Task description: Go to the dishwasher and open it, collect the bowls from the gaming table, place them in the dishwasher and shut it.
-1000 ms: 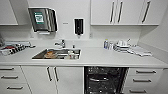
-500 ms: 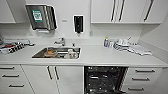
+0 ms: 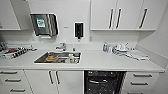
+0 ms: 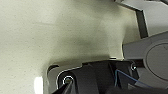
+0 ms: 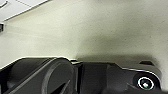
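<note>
The dishwasher (image 3: 103,82) sits under the white countertop (image 3: 100,61), right of centre in the head view, between a pair of white cabinet doors (image 3: 53,81) with slim handles and a stack of drawers (image 3: 142,81). Its front reads as a dark opening with racks faintly visible inside, not a steel panel, so it appears to be open. Above and to its left, a steel sink (image 3: 58,57) is set into the counter with a tap (image 3: 61,46) behind it. A paper-towel dispenser (image 3: 44,24) and a black soap dispenser (image 3: 78,30) hang on the wall. Both wrist views look down at pale speckled floor past dark robot parts; whether either pincer is open or closed, I cannot tell.
</note>
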Controlling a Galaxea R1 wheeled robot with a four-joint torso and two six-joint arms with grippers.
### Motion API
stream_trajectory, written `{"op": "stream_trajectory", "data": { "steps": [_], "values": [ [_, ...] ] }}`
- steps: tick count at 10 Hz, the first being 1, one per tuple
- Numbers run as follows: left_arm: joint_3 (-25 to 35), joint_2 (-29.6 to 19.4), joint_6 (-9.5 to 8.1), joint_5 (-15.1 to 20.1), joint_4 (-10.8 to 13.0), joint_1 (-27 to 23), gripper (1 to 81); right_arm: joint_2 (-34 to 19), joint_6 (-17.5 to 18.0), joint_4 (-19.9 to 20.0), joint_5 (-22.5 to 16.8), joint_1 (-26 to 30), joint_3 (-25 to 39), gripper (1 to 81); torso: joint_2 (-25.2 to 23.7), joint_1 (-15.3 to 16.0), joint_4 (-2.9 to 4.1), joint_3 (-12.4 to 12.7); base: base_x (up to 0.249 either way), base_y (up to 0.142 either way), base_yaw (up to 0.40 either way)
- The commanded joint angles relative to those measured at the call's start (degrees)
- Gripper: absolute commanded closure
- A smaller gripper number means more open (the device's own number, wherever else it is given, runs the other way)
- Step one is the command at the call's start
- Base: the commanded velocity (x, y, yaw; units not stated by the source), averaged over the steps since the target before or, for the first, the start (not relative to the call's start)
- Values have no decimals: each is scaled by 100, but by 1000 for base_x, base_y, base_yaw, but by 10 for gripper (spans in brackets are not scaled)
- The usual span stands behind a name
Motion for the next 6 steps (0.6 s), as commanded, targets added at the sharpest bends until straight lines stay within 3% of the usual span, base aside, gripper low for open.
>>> {"op": "stream_trajectory", "data": {
  "steps": [1,4,5,6],
  "values": [
    [-121,-22,37,228,149,-150,10,151,-13,-162,49,242,-537,10,564,-365,0,554,0,0,0],
    [-508,330,37,184,167,7,10,485,-13,-145,725,14,-1539,10,1156,-756,0,1007,0,0,0],
    [-684,479,37,184,167,60,10,608,-21,-153,848,-82,-1838,10,1367,-898,0,720,0,0,0],
    [-842,646,37,184,167,104,10,704,-22,-171,1015,-170,-2067,10,1548,-1025,0,785,0,0,0]
  ]
}}
